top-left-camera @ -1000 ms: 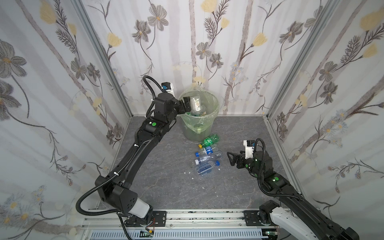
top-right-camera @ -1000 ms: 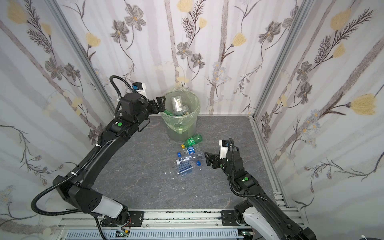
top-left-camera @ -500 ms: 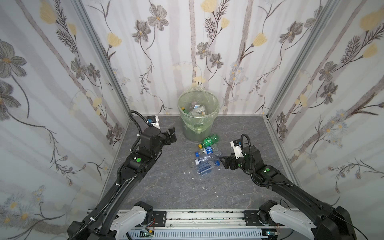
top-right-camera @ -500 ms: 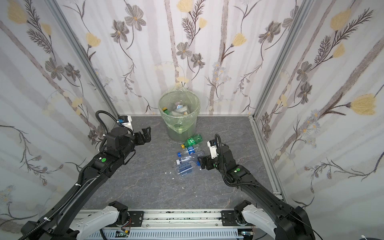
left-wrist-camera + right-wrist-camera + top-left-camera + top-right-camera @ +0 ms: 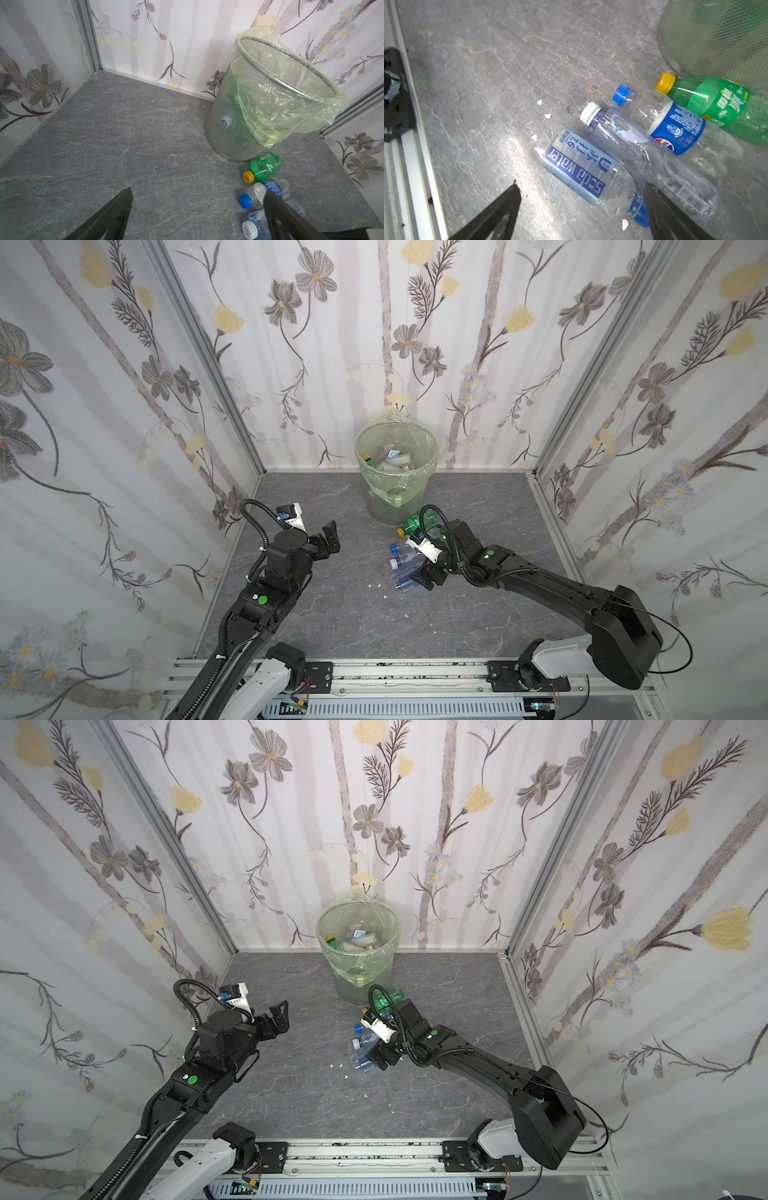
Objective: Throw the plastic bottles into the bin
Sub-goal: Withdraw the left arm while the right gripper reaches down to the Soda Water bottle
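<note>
**Grey stone counter [image 5: 340, 626]: four plastic bottles [image 5: 405, 568] beside the bin [image 5: 382, 506]**

Floral-papered walls [image 5: 291, 364] close in the counter on three sides. Near the middle of both top views the four plastic bottles lie on their sides, packed close together. The green bottle [image 5: 716, 104], with a yellow cap, lies farthest back, just beside the foot of the bin. Next to it is a clear bottle with a deep blue label and blue cap [image 5: 675, 124]. It touches a clear white-capped bottle [image 5: 623, 141]. Last is the soda water bottle [image 5: 581, 168], whose blue cap points the opposite way from the other caps. A few white flecks [image 5: 548, 115] dot the counter near them.

The bin is wire mesh lined with a pale green bag. It stands upright at the back centre of the frame, close to the rear wall, and holds more bottles [image 5: 390, 458].

The right fingers [image 5: 500, 214] are spread wide and low over the group. In the right wrist view the soda water bottle's cap end lies between them, and they grip nothing. The left fingers [image 5: 331, 531], left of centre, are also wide apart and empty. They are held above bare counter, well apart from the bottles.
</note>
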Robot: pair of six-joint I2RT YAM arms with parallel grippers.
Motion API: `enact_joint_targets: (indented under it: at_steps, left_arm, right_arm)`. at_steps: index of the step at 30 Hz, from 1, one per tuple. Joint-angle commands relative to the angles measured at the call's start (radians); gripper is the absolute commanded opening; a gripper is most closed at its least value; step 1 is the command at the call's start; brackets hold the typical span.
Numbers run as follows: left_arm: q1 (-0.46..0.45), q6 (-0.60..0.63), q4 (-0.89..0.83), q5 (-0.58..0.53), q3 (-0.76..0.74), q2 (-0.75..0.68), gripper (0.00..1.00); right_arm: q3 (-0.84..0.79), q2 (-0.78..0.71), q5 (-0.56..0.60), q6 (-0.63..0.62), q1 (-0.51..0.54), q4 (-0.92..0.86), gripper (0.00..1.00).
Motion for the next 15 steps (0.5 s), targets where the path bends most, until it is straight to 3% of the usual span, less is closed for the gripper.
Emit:
enact_joint_targets:
  at_steps: [1,15]
  left_arm:
    - [0.002,0.009,-0.013,-0.022,0.002,-0.02,1.0]
    - [0.005,0.025,-0.035,-0.049,0.005,-0.036,1.0]
  right_arm:
    - [0.053,0.066,-0.055,-0.208,0.002,-0.055,0.93]
    - [0.155,0.239,-0.042,-0.307,0.002,-0.147,0.93]
